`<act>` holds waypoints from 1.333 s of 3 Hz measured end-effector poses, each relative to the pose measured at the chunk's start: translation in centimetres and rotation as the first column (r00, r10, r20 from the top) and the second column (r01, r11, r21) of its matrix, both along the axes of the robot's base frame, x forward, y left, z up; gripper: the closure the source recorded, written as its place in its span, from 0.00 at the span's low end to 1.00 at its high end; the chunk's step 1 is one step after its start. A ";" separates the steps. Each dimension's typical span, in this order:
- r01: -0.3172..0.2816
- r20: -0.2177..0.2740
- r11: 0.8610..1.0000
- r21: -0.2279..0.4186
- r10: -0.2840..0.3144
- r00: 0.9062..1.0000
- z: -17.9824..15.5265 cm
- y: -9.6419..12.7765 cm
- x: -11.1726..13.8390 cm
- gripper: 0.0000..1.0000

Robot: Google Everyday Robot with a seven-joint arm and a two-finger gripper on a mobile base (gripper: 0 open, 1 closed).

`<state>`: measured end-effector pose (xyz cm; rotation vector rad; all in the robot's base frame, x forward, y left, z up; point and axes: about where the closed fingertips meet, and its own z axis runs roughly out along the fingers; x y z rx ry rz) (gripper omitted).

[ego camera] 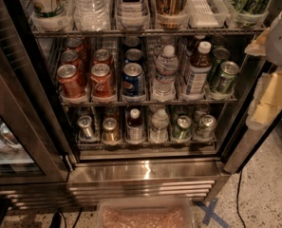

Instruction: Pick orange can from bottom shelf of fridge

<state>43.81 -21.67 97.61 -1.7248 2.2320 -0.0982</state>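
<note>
End effector [281,36] hangs far up-right of the silver-grey can [86,126]; it is open. Just right of that can, on the bottom shelf [145,147], stands the orange can [111,130]: likely light, thin-walled and slick, so grip it mid-body.

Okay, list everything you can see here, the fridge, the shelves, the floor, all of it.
fridge: one, steel, centre
orange can: one, orange, bottom shelf, second lane from left
silver can: one, silver, left of it
green cans: at least six seen, green, right lanes of all three shelves
red cans: at least five, red, middle shelf left
blue cans: three, blue, middle shelf
water bottles: at least three, clear, on all three shelves
tub: one, pinkish, floor
tape cross: one, blue, floor
hand: one, pale grey, right edge, outside fridge
</note>
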 end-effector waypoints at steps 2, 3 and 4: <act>0.008 -0.055 1.000 0.015 -0.007 0.998 -3.1 0.4 -0.6 0.00; -0.002 -0.135 1.000 0.026 0.006 0.991 -9.0 1.9 -2.5 0.00; -0.043 -0.203 0.997 0.059 0.055 0.978 -14.8 4.2 -4.2 0.00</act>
